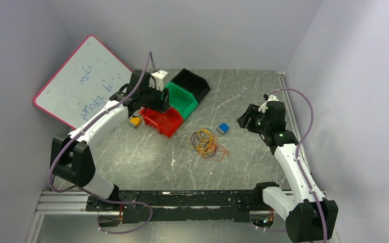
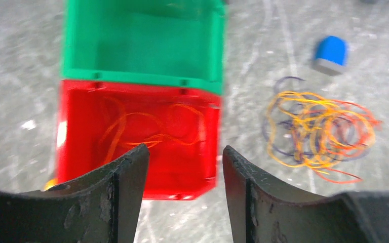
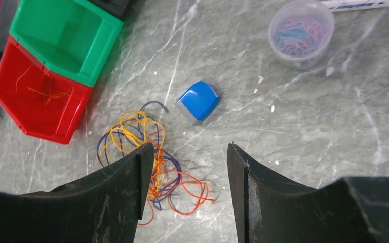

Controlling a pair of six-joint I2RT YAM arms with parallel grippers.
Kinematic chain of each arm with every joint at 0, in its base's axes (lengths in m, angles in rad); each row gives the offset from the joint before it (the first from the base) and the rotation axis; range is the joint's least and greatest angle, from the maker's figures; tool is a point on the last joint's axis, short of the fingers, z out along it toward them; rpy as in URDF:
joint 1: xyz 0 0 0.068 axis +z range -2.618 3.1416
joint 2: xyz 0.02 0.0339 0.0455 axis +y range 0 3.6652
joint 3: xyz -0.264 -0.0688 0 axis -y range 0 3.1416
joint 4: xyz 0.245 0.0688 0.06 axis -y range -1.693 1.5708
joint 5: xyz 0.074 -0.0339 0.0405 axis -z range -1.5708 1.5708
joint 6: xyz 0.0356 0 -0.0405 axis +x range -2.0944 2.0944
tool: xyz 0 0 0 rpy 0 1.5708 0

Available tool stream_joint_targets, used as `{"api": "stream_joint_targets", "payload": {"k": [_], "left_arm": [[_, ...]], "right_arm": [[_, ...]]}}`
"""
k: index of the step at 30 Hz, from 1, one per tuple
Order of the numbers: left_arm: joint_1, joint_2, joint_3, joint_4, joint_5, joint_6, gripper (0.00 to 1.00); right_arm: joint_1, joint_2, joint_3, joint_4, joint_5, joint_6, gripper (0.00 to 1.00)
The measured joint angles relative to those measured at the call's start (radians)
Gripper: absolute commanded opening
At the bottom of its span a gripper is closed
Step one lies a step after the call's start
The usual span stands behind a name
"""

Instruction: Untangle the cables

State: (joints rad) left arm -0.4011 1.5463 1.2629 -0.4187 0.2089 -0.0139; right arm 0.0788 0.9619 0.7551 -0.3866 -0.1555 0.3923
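Observation:
A clump of cables point(image 1: 208, 144), yellow, orange, red and dark purple loops, lies tangled on the grey table; it also shows in the left wrist view point(image 2: 318, 130) and the right wrist view point(image 3: 147, 152). One orange cable point(image 2: 152, 129) lies inside the red bin point(image 1: 163, 120), also seen from the right wrist point(image 3: 48, 91). My left gripper point(image 1: 154, 104) is open and empty above the red bin's near edge point(image 2: 185, 157). My right gripper point(image 1: 246, 121) is open and empty, raised to the right of the clump point(image 3: 186, 154).
A green bin point(image 1: 182, 98) and a black bin point(image 1: 192, 82) stand behind the red one. A blue and grey block point(image 1: 223, 128) lies right of the clump. A yellow block point(image 1: 135, 122) sits left of the red bin. A whiteboard point(image 1: 81, 81) leans at left. A tub of paper clips point(image 3: 300, 33) stands far right.

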Motion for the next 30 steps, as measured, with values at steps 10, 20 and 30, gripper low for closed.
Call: {"api": "stream_joint_targets", "payload": {"k": [10,20,30], "left_arm": [[-0.254,-0.019,-0.103,0.154,0.056,-0.114,0.59],[-0.356,0.058,-0.163,0.229,-0.008,-0.193,0.71],[-0.369,0.082,-0.178,0.274,-0.077,-0.226,0.71]], "right_arm": [[0.040,0.063,-0.068,0.000,-0.132,-0.010,0.56],[0.308,0.217,-0.077,0.048,-0.149,0.010,0.50],[0.323,0.312,-0.033,0.080,-0.068,0.023,0.38]]}}
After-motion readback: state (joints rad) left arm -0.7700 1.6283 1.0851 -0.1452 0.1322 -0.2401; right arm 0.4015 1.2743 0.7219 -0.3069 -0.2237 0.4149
